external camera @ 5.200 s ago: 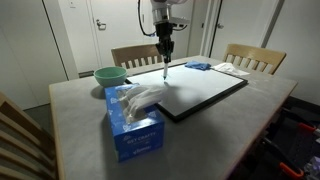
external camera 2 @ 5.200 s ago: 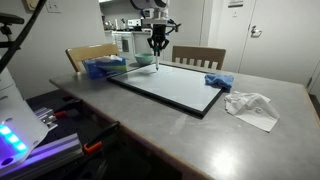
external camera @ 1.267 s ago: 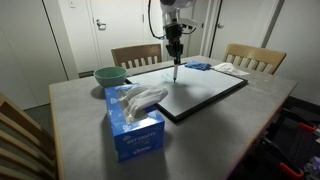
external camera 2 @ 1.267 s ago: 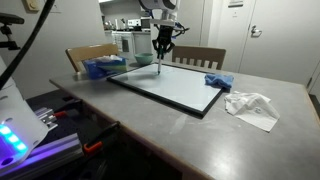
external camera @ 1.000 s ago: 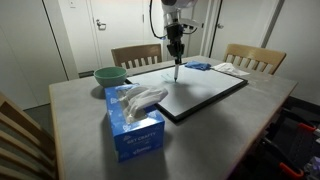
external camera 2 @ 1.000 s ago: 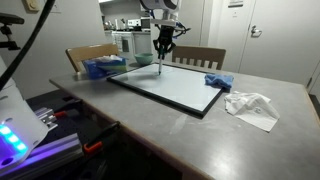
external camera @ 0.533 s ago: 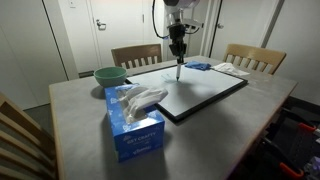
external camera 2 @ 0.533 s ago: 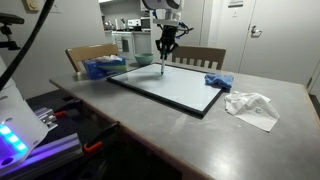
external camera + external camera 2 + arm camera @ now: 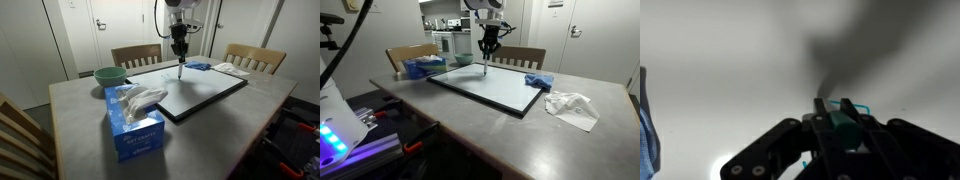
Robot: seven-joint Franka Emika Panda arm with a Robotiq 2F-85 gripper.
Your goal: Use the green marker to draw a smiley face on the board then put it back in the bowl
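- My gripper [image 9: 180,54] is pressed together on the marker [image 9: 180,68], pinching it upright, tip down, over the far part of the board [image 9: 205,95]. I cannot tell whether the tip touches.
- In the wrist view the jaws clamp the slim green barrel [image 9: 846,122] above white surface. I see a thin blue drawn line there.
- The barrel is thin, smooth and round, so if I press too hard it could slide up between my pads or tilt.
- The board is flat, glossy white with a thin black frame, and seems to lie loose on the grey table [image 9: 75,110]. Drag from the tip might shift it, or the tip could skate and spoil the curves.
- Too light a touch would probably leave gaps in the face.
- The bowl [image 9: 110,75] stands well apart, beyond the blue tissue box [image 9: 135,128]. It is small, round and shallow, so a marker dropped at its rim could roll out.
- A soft blue cloth [image 9: 198,66] lies just beside the board's far edge, and a wide stroke might snag it.
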